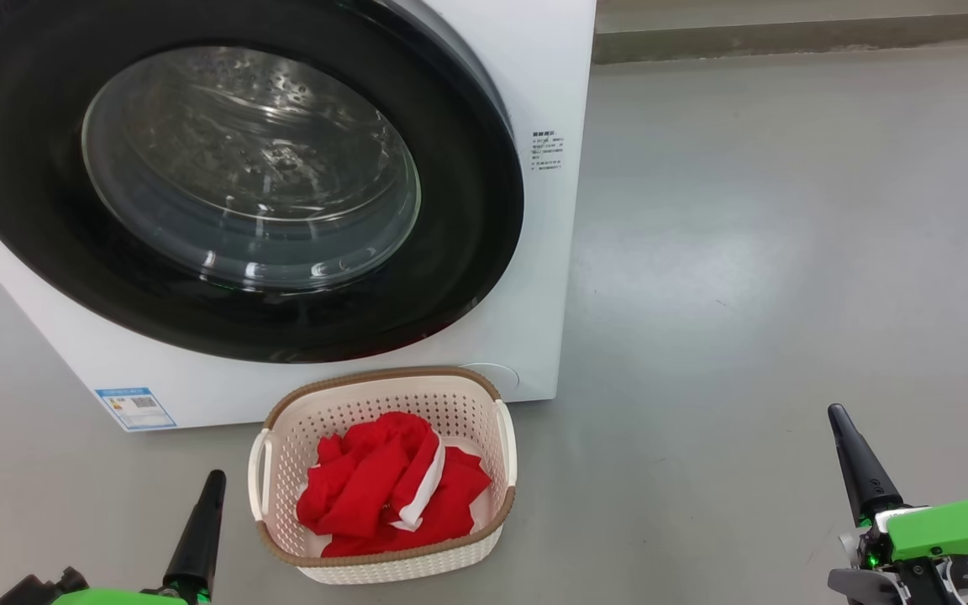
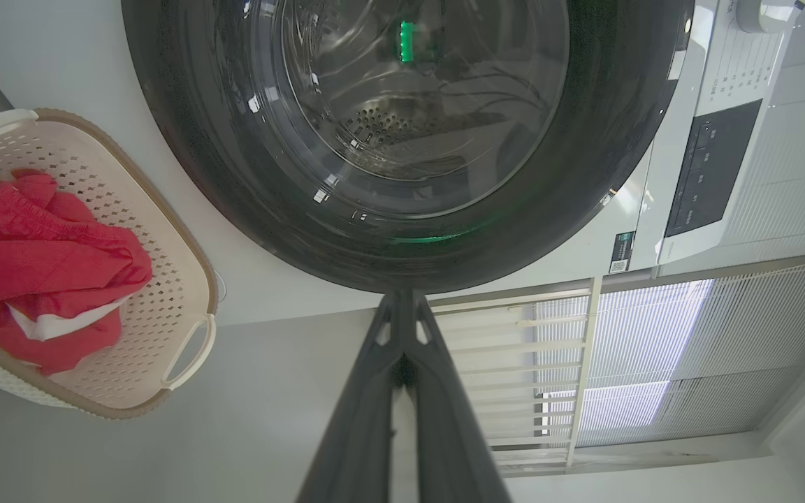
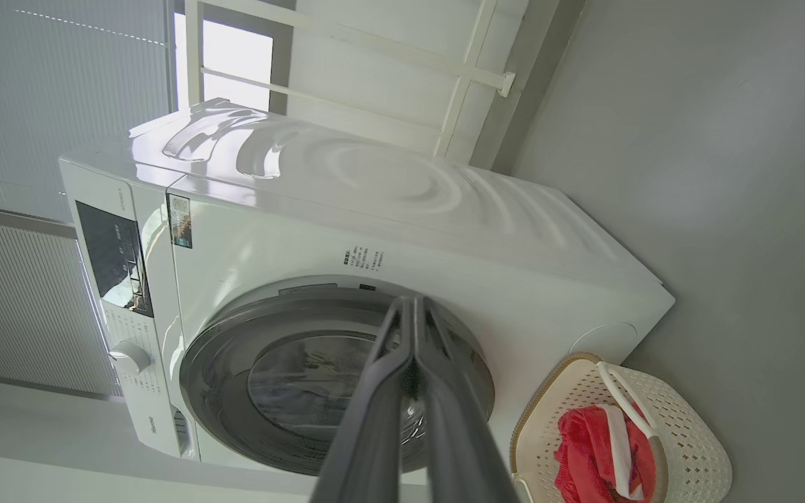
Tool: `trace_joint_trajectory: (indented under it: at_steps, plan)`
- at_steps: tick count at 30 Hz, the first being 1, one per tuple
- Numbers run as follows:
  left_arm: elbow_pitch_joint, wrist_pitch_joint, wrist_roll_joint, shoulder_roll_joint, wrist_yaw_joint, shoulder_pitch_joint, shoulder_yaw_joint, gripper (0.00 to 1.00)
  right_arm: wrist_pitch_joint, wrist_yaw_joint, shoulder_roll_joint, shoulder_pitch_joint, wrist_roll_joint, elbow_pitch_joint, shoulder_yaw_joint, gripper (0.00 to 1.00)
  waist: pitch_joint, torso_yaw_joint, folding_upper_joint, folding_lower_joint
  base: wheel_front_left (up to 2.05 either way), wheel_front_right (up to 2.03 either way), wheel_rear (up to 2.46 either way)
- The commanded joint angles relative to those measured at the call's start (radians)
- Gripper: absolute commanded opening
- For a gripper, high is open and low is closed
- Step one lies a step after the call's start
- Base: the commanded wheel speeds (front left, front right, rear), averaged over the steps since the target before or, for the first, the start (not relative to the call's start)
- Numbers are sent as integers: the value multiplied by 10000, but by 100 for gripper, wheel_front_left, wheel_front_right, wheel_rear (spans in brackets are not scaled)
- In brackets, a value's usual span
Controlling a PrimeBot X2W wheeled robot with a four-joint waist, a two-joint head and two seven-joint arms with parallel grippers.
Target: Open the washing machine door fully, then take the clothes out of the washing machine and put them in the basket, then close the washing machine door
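You had a smooth grey floor (image 1: 786,252) before you and a white railing (image 2: 588,363) beyond. The white washer (image 1: 547,76) stood with its glossy black door (image 1: 22,210) shut. The red clothes (image 1: 366,487) lay in the basket (image 1: 383,376) touching its front. Your left claw (image 1: 215,479) and right claw (image 1: 837,413) were pressed together, empty

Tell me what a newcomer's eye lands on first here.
The bright red clothes heaped in the basket, on the floor in front of the washing machine. Above it looms the washing machine door, closed, with its wide glossy black rim. The left gripper and right gripper sit shut at either side.
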Motion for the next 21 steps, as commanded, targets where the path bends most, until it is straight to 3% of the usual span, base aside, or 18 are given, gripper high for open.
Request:
trace_joint_trajectory:
  at_steps: [1,12,21]
  plan:
    - [-178,58,-229,102,-63,-433,321,0,74,-5,-176,-527,241,-226,180,0,1,0,-1,-1,0,0,0]
    - [-56,368,-1385,74,-69,-607,445,0,393,-6,-188,-726,1405,-91,116,0,36,3,-1,-1,0,0,0]
    - [-56,379,-1373,64,-69,-608,459,0,409,-6,-174,-728,1388,-90,96,0,36,3,-1,-1,0,0,0]
